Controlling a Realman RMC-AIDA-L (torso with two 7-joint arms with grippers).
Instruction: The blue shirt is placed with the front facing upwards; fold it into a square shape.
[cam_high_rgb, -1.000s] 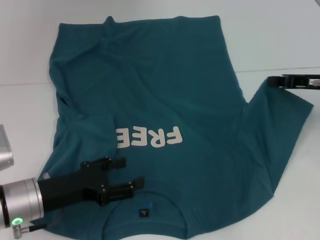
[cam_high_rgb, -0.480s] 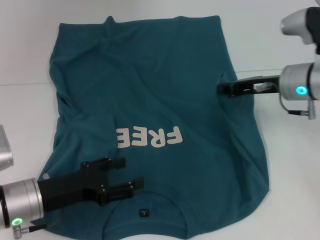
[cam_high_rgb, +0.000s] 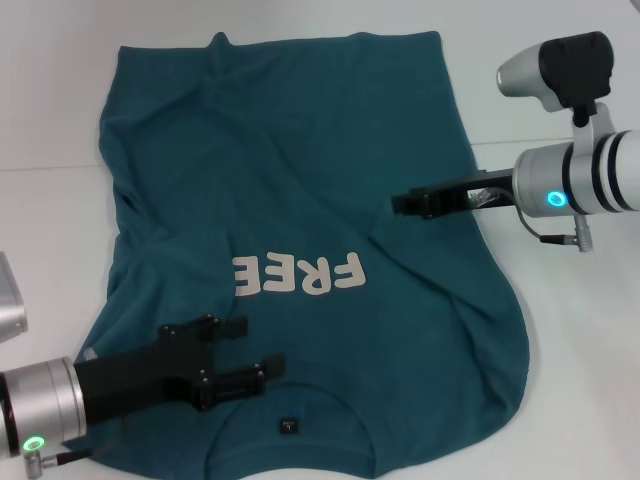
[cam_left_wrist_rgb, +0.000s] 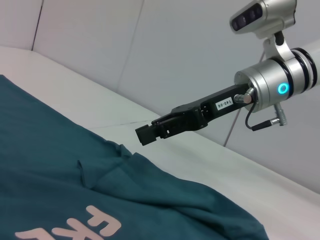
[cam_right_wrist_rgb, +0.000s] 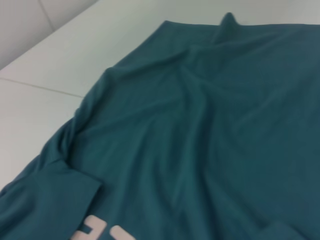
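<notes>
The dark teal-blue cotton T-shirt (cam_high_rgb: 300, 250) is lying on the white bench (cam_high_rgb: 560, 90). Lower left, the left hand (cam_high_rgb: 250, 348) is hovering spread; centre right, the right hand (cam_high_rgb: 408, 204) is pressed together above the fabric.

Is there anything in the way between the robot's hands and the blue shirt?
Nothing visible is in the way. The left gripper sits right over the blue shirt near the collar, its fingers apart. The right gripper hangs over the shirt's right side. Only the white table lies around the shirt.
</notes>
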